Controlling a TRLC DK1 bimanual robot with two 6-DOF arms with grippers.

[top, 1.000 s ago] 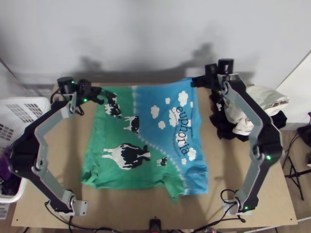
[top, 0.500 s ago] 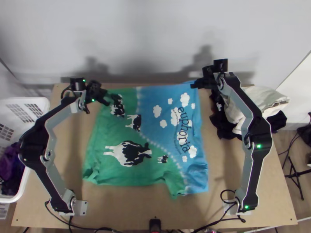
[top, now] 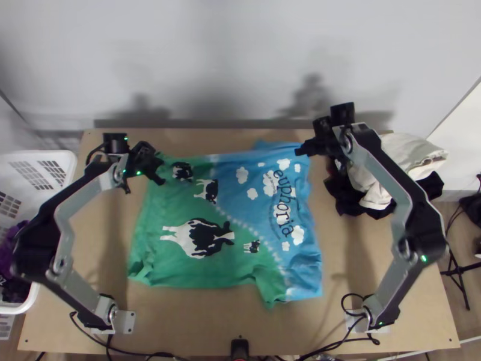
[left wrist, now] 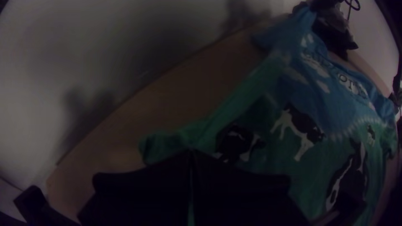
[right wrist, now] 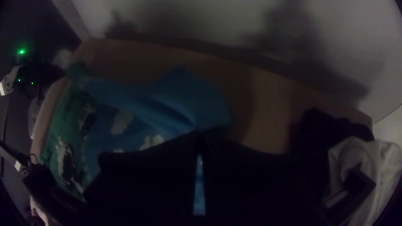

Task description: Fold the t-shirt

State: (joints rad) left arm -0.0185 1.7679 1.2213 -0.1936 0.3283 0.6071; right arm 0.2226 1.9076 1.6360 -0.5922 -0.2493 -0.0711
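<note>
T-shirt (top: 240,207) across the middle of the bench (top: 210,319), mostly spread, print up: green to the left, blue to the right, cows, clouds and dark lettering. Far side of it just in from the bench's far edge. Rumpled at its near left corner; a green tongue of cloth sticks out toward the bench's near edge, right of middle

Left gripper (top: 160,165), near the bench's far left corner: closed on the green cloth at the shirt's far left corner. In the left wrist view its fingers (left wrist: 146,180) meet at the tips, a thin slit between them farther back, green nub of cloth beyond

Right gripper (top: 299,151), toward the far edge, right of middle: closed on the blue cloth at the shirt's far right. In the right wrist view the tips come together, blue showing through the slit; a loose blue flap lies past them, toward the far edge

Farther out: cream garment (top: 409,150) and black garments (top: 349,198), bunched together by the far right corner, running out past the right edge. White basket (top: 36,157) beside the left edge, purple cloth (top: 9,256) and dark cloth in it. Small black device (top: 239,348) at the middle of the near edge
</note>
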